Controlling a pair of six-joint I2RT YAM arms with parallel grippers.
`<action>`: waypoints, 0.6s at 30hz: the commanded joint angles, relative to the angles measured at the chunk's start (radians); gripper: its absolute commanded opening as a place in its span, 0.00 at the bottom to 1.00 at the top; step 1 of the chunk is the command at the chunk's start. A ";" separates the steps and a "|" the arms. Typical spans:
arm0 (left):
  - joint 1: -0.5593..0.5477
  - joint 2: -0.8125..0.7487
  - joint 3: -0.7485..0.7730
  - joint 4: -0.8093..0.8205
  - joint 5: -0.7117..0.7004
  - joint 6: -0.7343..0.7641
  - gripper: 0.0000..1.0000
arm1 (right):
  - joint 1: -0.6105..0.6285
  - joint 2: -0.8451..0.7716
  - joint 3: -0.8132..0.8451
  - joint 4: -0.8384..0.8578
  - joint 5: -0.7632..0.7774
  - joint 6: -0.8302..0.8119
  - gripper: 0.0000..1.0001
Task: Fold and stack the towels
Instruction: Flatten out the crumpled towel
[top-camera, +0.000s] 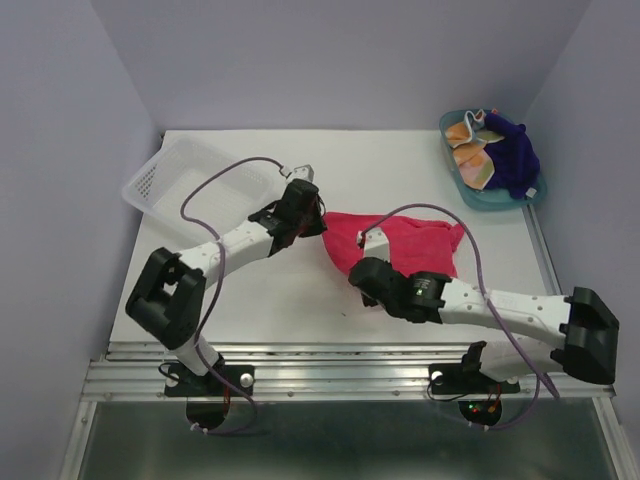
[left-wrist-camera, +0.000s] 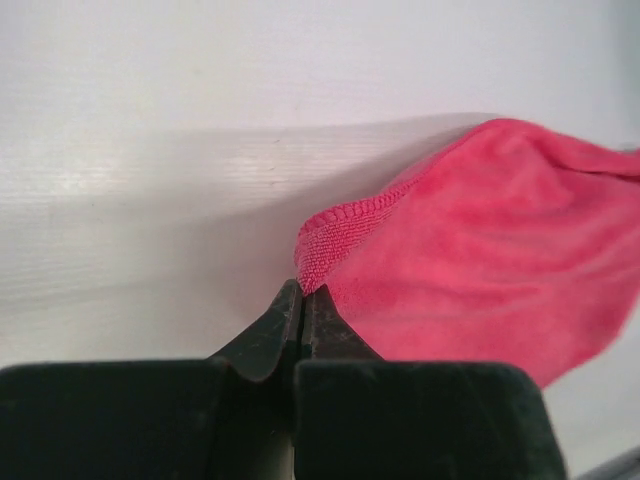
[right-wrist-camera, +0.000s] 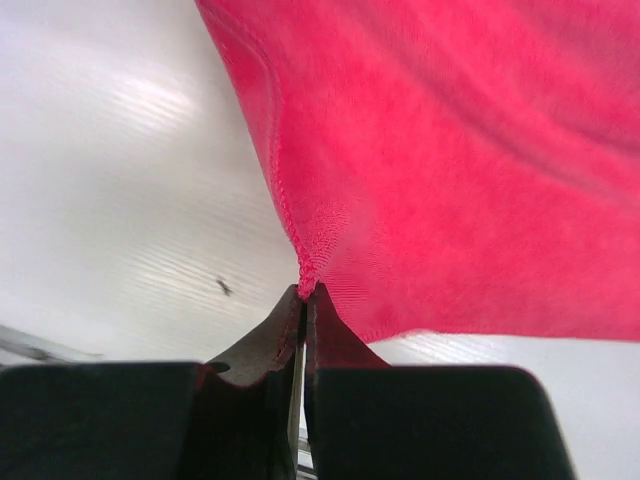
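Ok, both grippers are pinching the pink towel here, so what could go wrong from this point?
1. The left gripper grips only the very tip of the pink towel at its hem corner, so it may slip out on lifting.
2. The right gripper also has just a thin pinch at the edge, so pulling the corners apart could free it.
3. The right arm's purple cable arcs over the towel and might drag on it.

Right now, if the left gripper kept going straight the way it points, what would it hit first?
The pink-red towel: the left gripper is shut on its hemmed corner, so it would push straight into that cloth. Beyond looks like bare table, though depth is unclear.
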 joint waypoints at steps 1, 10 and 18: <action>-0.015 -0.276 -0.014 0.049 0.004 0.064 0.00 | -0.001 -0.132 0.171 0.027 0.082 -0.128 0.01; -0.013 -0.735 -0.104 0.173 -0.126 0.048 0.00 | -0.001 -0.202 0.379 0.091 0.074 -0.332 0.01; -0.013 -0.559 0.251 -0.064 -0.451 0.016 0.00 | -0.123 -0.100 0.625 0.090 0.038 -0.452 0.01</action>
